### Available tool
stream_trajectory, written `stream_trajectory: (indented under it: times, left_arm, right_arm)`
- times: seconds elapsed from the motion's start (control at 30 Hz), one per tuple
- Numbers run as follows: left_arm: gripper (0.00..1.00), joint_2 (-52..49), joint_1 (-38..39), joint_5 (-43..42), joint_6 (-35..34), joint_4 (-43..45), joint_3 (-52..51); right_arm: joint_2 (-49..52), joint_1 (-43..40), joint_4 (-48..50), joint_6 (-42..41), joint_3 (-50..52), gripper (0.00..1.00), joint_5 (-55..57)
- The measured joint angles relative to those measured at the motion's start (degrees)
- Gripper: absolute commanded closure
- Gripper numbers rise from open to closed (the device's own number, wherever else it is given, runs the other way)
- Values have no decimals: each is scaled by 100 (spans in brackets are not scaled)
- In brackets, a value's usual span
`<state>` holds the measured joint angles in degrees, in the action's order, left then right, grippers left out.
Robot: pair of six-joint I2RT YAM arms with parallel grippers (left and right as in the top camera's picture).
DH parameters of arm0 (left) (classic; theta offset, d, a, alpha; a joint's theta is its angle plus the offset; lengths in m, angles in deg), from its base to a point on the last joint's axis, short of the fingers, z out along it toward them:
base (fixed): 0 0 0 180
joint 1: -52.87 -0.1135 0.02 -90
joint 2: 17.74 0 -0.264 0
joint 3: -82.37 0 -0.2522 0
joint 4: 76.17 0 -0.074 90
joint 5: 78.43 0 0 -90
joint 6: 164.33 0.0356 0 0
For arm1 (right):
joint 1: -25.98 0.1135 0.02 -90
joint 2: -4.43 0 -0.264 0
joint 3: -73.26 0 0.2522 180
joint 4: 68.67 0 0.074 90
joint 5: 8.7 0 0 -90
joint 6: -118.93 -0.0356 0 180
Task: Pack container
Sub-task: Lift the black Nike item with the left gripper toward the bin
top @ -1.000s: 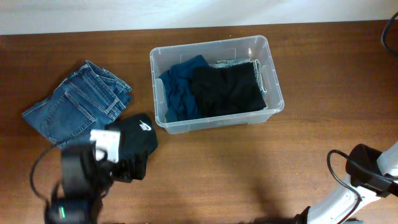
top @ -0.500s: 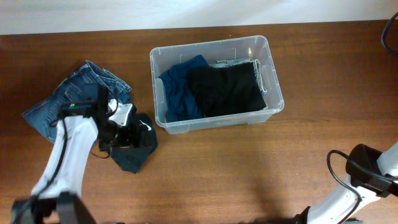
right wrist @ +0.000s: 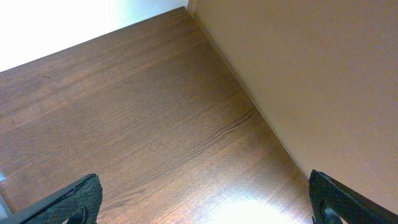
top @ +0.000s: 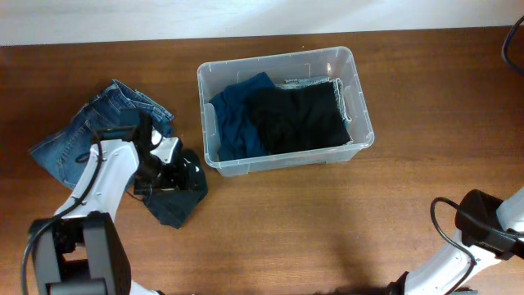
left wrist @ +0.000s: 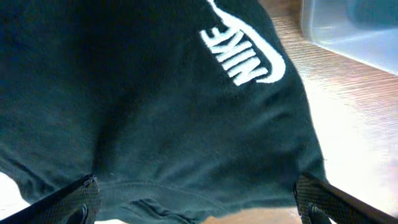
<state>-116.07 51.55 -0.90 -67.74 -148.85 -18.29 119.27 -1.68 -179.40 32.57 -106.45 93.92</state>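
Observation:
The clear plastic container [top: 274,59] stands at the table's back centre and holds a teal garment [top: 236,115] and a black garment [top: 299,116]. Left of it lies a black Nike garment [top: 178,197], crumpled on the wood. My left gripper [top: 172,174] hovers low over it, open. In the left wrist view the garment [left wrist: 155,99] fills the frame, its edge lies between the wide-apart fingertips [left wrist: 78,198], and a container corner [left wrist: 357,25] shows at top right. My right gripper [right wrist: 202,202] is open over bare wood, its arm [top: 483,229] at the front right.
Folded blue jeans [top: 94,135] lie at the far left, just behind the left arm. A pale wall [right wrist: 311,74] meets the table edge in the right wrist view.
The left arm has swung from the front-left corner up over the black Nike garment and settled lower onto it. The garment has not moved. The right arm has not moved.

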Motion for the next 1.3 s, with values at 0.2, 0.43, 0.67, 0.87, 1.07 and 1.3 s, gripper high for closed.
stream_trajectory:
  times: [0.2, 0.43, 0.67, 0.87, 1.07, 1.3]
  left_arm:
    - [0, 0, 634, 562, -20, 225, 0]
    - [0, 0, 1099, 1287, -195, 382, 0]
    - [0, 0, 1117, 1462, -339, 654, -85]
    - [0, -4, 1117, 1491, -481, 1311, -699]
    - [0, 70, 1134, 1574, -647, 1899, -1121]
    - [30, 179, 1150, 1703, -671, 2100, -1307]
  right_arm:
    - [0, 0, 0, -2, 0, 2, 0]
    - [0, 0, 0, 2, 0, 2, 0]
    - [0, 0, 0, 0, 0, 2, 0]
    - [0, 0, 0, -4, 0, 2, 0]
    - [0, 0, 0, 2, 0, 2, 0]
    - [0, 0, 0, 0, 0, 2, 0]
